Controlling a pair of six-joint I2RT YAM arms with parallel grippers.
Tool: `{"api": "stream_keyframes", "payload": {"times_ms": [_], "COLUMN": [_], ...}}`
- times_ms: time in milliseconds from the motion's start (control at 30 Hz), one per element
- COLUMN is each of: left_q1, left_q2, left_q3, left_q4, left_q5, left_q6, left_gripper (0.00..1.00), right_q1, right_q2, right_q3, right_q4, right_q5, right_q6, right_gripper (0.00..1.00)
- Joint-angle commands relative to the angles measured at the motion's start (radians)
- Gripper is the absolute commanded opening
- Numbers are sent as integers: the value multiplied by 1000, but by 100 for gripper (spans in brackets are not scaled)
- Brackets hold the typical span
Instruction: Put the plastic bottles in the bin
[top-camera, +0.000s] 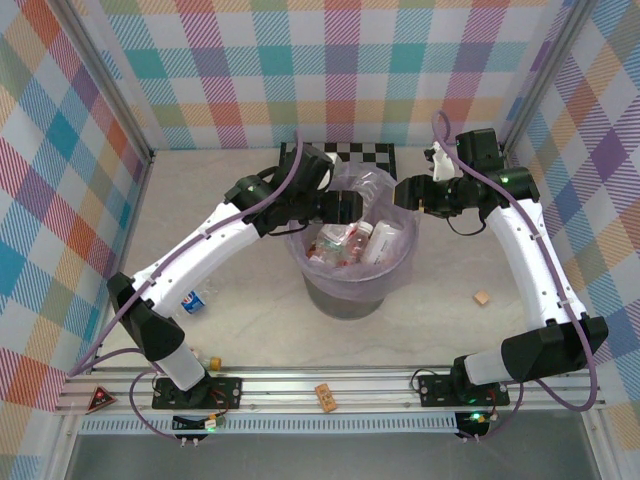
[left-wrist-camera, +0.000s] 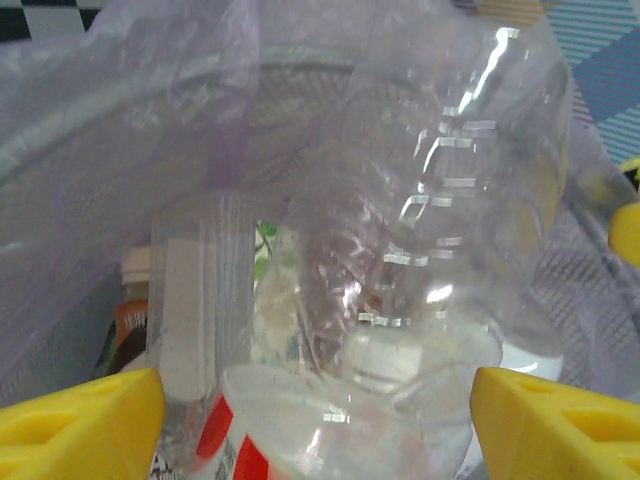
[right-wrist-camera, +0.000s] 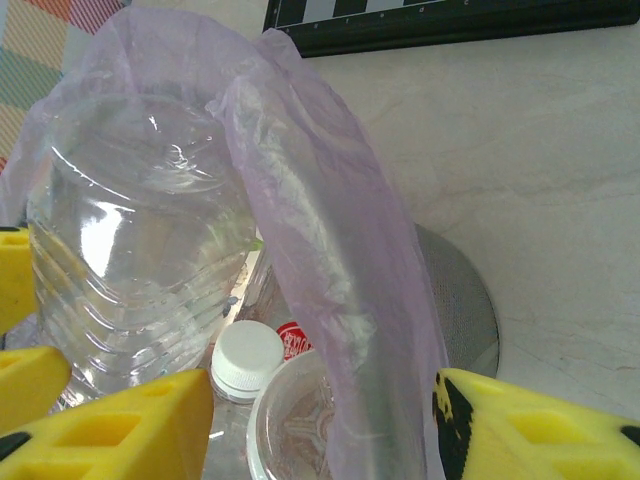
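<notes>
Left wrist view: left claw (left-wrist-camera: 318, 392), bottom of frame, is wide open with a clear bottle (left-wrist-camera: 440, 200) between its fingers. Right claw (right-wrist-camera: 322, 395) is open across the bin bag (right-wrist-camera: 320, 230).

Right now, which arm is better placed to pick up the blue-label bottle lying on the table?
Left. The blue-label bottle lies beside the left arm, on the far side of the bin from the right arm, and the left claw is open.

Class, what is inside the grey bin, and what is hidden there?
Several plastic bottles, mostly clear, lie piled inside the bin, within its lavender bag. The pile covers the bin's bottom and anything lower.
</notes>
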Motion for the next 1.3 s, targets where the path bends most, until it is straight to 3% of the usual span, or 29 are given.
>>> {"api": "stream_keyframes", "payload": {"times_ms": [0, 267, 500, 833, 1000, 1133, 1267], "left_q1": [-6, -6, -7, -9, -9, -8, -6], "left_q2": [20, 105, 51, 49, 54, 52, 25], "left_q3": [31, 83, -18, -73, 2, 71, 133], "left_q4": [77, 36, -10, 10, -11, -49, -86], "left_q5": [-32, 5, 41, 44, 23, -14, -94], "left_q6": [37, 82, 112, 110, 125, 143, 166], "left_gripper": [80, 67, 52, 50, 59, 80, 95], "right_q1": [7, 6, 6, 14, 13, 14, 14], "right_q2": [-18, -49, -22, -20, -20, -11, -8], "right_q3": [-6, 40, 103, 87, 104, 107, 109], "right_q4": [25, 65, 57, 69, 57, 56, 57], "right_q5": [-14, -31, -54, -54, -47, -48, -44], "right_q6": [15, 38, 25, 36, 24, 18, 11], "right_gripper": [60, 60, 60, 60, 60, 60, 60]}}
